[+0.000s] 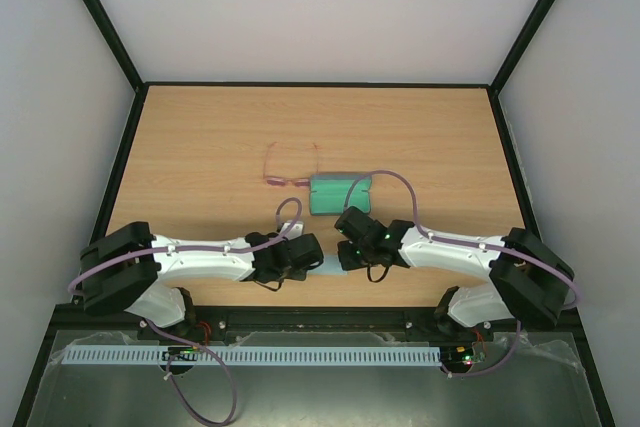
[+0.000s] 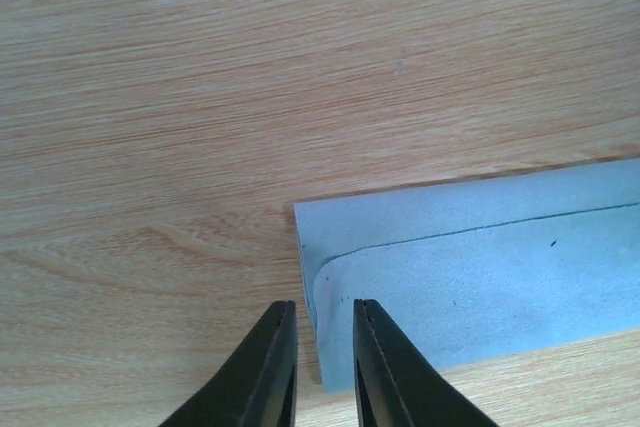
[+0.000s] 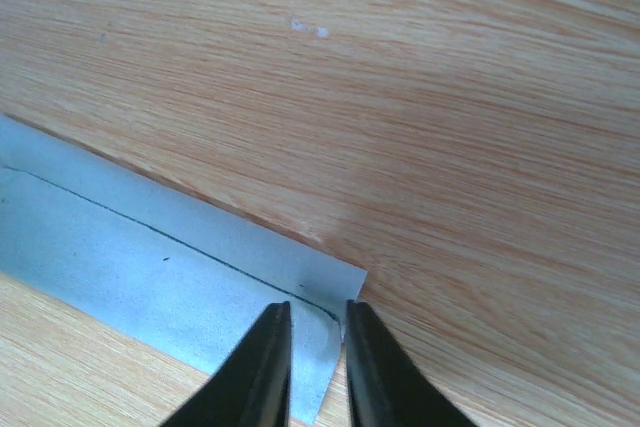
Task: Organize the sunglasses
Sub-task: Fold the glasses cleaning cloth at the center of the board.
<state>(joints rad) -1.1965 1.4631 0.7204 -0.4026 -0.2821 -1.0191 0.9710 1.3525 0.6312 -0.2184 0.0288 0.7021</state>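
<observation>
Sunglasses: thin pink frame, temples unfolded, on the tabletop just left of the green-lined case. I judge them light and brittle, best pinched at the bridge. Left pincer and right pincer are slightly apart and empty, over the blue cloth.

Left arm and right arm look identical: white shells, chunky black joints, a thin lilac cable looping off each. Fingers are glossy black wedges. There's a tiny green light just behind the right hand.
</observation>
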